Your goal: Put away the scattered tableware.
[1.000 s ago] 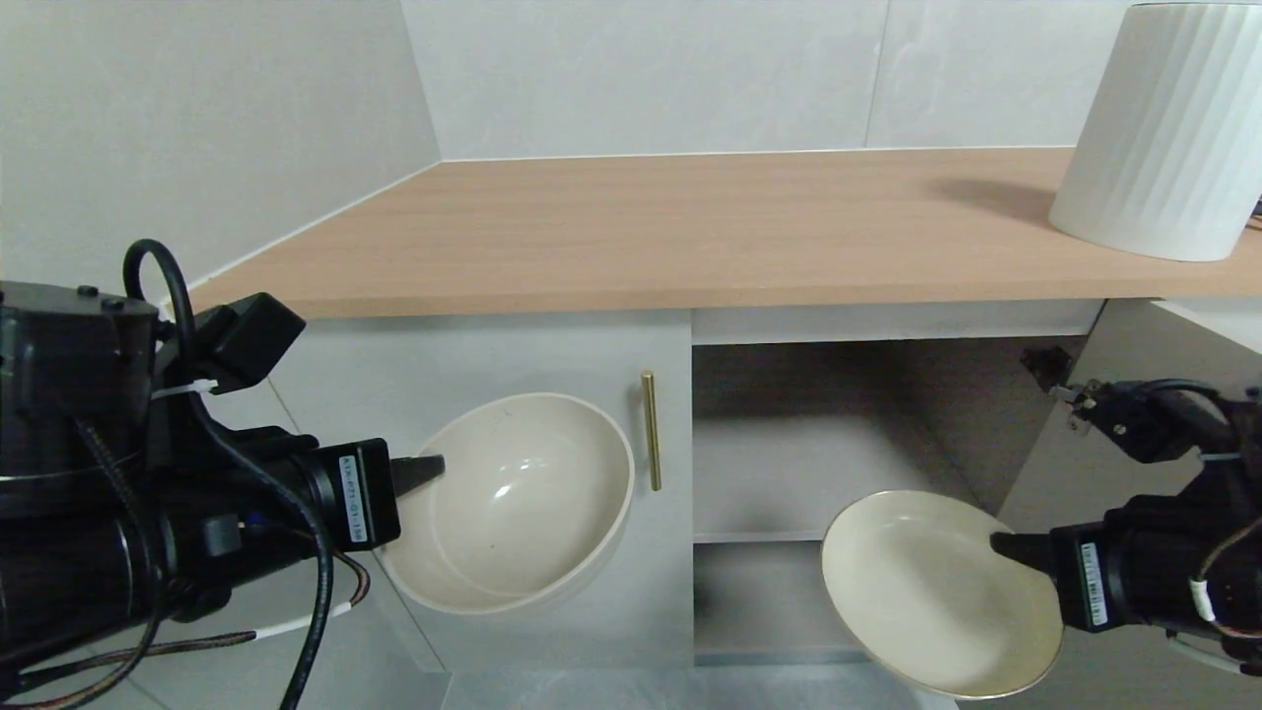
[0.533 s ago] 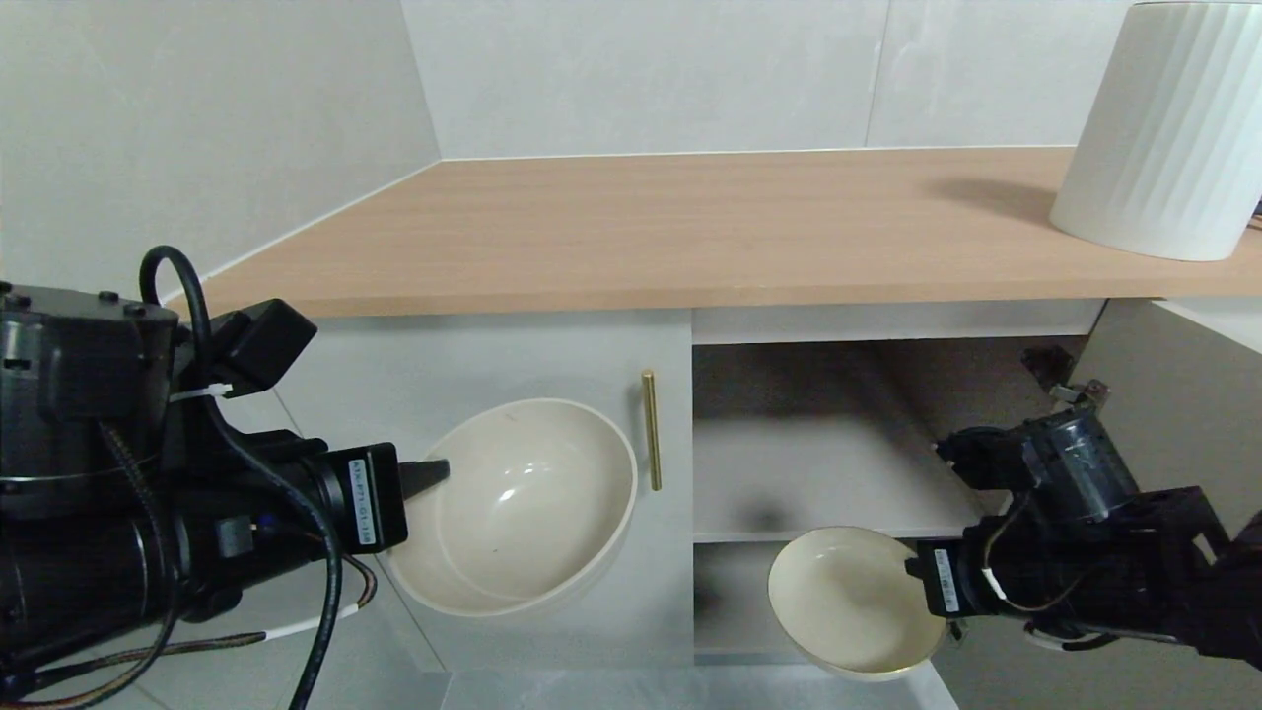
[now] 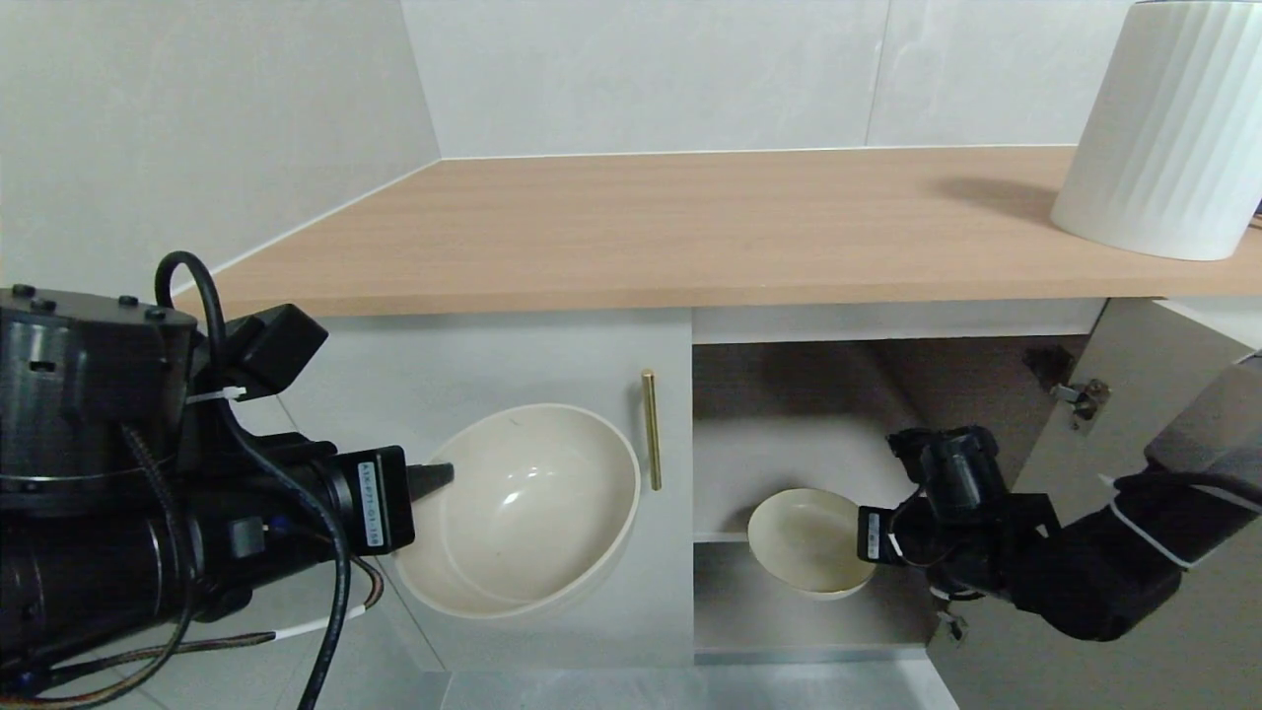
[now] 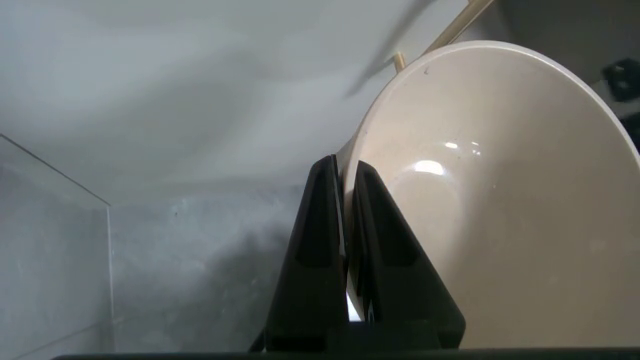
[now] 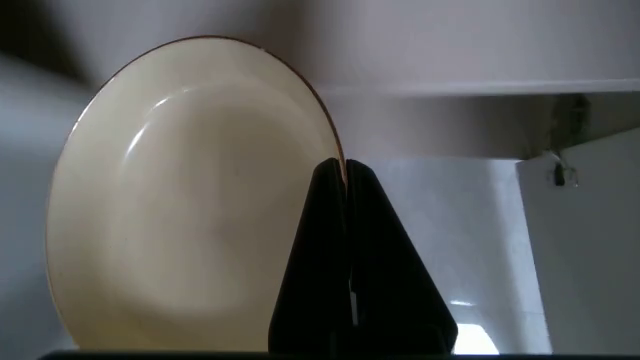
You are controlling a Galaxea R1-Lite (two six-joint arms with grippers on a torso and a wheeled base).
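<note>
I've got the left claw clamped on the rim of the big bowl, hanging in front of the closed cabinet door, with the bowl's edge just beside the brass handle. A careless swing toward the opening would likely clip that handle. The right claw is pinched on the rim of the plate, which is tilted at the mouth of the open compartment, level with the front edge of the shelf. Risks: the plate lip strikes that edge, or the thin rim grip lets it pivot and drop. I can't tell whether it clears the shelf.
</note>
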